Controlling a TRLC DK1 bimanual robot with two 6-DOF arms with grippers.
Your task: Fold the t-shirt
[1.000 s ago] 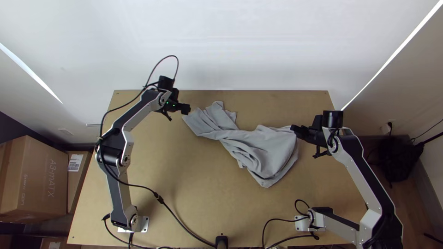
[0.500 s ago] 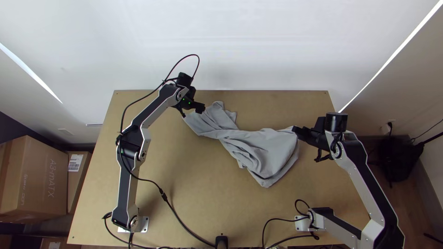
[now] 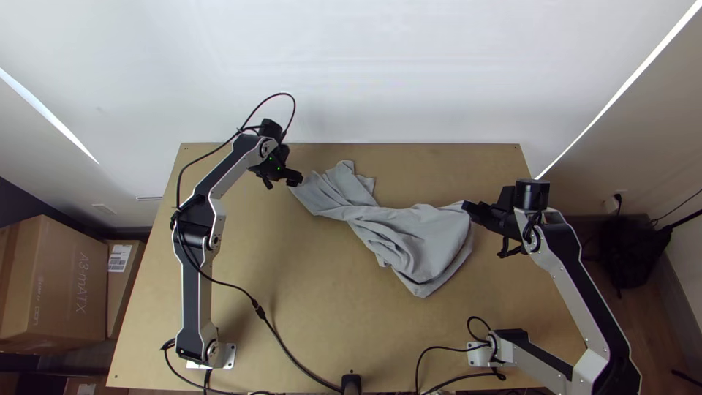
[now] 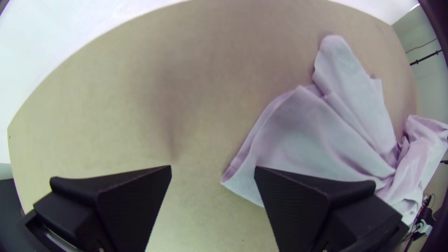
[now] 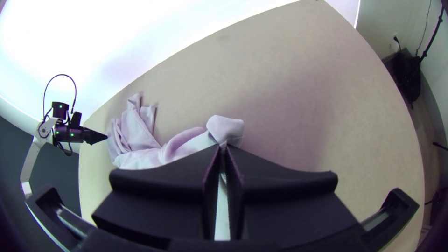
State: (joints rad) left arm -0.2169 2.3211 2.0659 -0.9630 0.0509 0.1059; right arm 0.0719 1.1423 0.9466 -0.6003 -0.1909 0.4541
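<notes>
The grey t-shirt [image 3: 420, 245] lies bunched and creased across the middle and far part of the tabletop [image 3: 270, 307], drawn narrow at its waist: a smaller, rumpled portion fans out toward the far left, and a broader one spreads to the right, its lowest corner pointing toward the near edge. The right pincer [image 3: 466, 205] is clenched on the broad portion's right side; in the right wrist view its two wide black fingers meet, with a tuft of cloth [image 5: 225, 127] pinched up at their tips. The left pincer [image 3: 294, 178] hangs just beside the shirt's far-left end, released and holding nothing; in the left wrist view its fingers stand well apart, with bare tabletop and a corner of the shirt [image 4: 233, 179] seen between them. Whether it touches the cloth, I cannot tell. A black cable [image 3: 281, 344] runs over the near left part of the tabletop to a dark post [image 3: 351, 383] at the near edge. Beyond the left edge stand cardboard boxes [image 3: 58, 285], and off to the right a black bag [image 3: 627, 252] sits by the wall.
</notes>
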